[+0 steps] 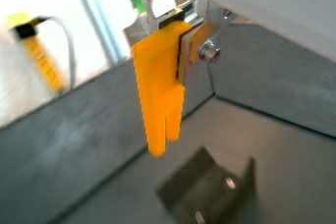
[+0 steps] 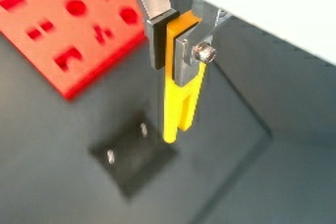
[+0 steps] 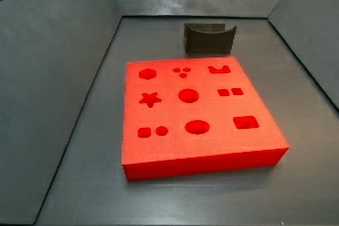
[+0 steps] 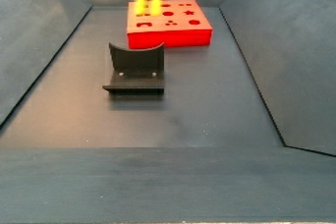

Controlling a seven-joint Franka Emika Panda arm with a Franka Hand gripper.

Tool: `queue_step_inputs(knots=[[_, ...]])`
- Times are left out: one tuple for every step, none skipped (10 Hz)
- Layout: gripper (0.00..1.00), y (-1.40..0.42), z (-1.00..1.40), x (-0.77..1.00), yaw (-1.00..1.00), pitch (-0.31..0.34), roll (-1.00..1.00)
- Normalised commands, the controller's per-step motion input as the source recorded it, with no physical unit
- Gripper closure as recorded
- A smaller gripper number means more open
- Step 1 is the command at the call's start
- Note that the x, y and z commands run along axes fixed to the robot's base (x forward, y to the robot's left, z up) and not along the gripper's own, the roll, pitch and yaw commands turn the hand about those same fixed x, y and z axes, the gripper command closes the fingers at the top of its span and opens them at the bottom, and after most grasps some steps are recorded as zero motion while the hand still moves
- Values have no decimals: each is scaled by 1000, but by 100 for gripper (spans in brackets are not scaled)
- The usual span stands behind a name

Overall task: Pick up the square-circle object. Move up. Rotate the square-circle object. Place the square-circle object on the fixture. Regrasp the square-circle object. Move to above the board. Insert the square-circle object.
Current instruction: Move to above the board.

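**Operator:** My gripper is clamped on the top end of the square-circle object, high above the floor. The peg hangs with its long axis vertical, both yellow bars pointing down.

**Colleague:** And the fixture?

**Operator:** In a wrist view the fixture lies below the peg's free end, a little off to one side and well apart in height. In a side view it stands nearer than the board. I judge the peg must be turned before it can be laid in the notch.
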Motion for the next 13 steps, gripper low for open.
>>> queue_step_inputs(knots=[[100, -1000, 201, -425, 1000, 66, -274], [100, -1000, 200, -419, 1000, 51, -279], [100, -1000, 200, -415, 1000, 40, -277], [100, -1000, 212, -409, 1000, 12, -266], [100, -1000, 218, -404, 1000, -3, -261], [100, -1000, 227, -400, 1000, -19, -253], [100, -1000, 231, -394, 1000, -34, -246], [100, -750, 186, -286, 1000, -48, -235], [100, -360, 108, -120, 1000, -67, -219], [100, -164, 62, -46, 1000, -77, -212], [100, -83, 42, -27, 1000, -98, -199], [100, -49, 29, -28, 1000, -114, -188], [100, -21, 9, -21, 1000, -131, -183]])
